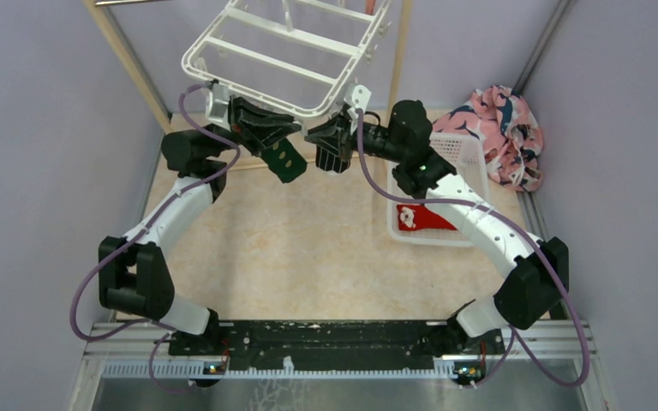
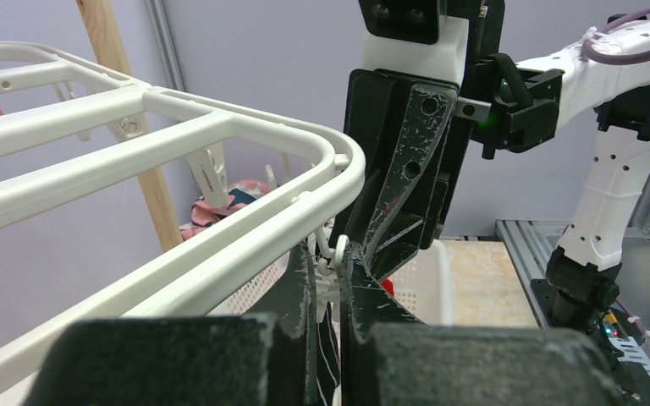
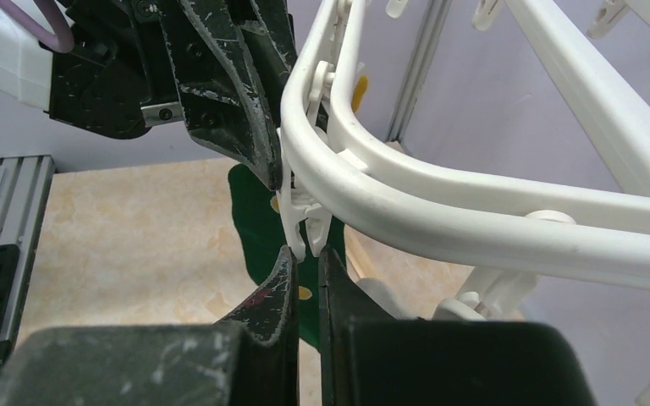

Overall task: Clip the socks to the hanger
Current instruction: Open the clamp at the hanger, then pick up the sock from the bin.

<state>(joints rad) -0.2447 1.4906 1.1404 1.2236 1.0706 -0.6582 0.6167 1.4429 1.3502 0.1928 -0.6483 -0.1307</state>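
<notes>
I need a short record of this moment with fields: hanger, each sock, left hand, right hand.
hanger: white frame, both hands at its near edge
green sock: hangs under that edge
striped sock: hangs below the clip
red sock: lies in the basket
left hand: shut on the clip
right hand: shut, tips at a clip's lower end

One camera looks down from overhead; both wrist cameras, facing each other, closely share a corner of the white plastic rectangular drying frame (image 2: pixel 245 244).
</notes>
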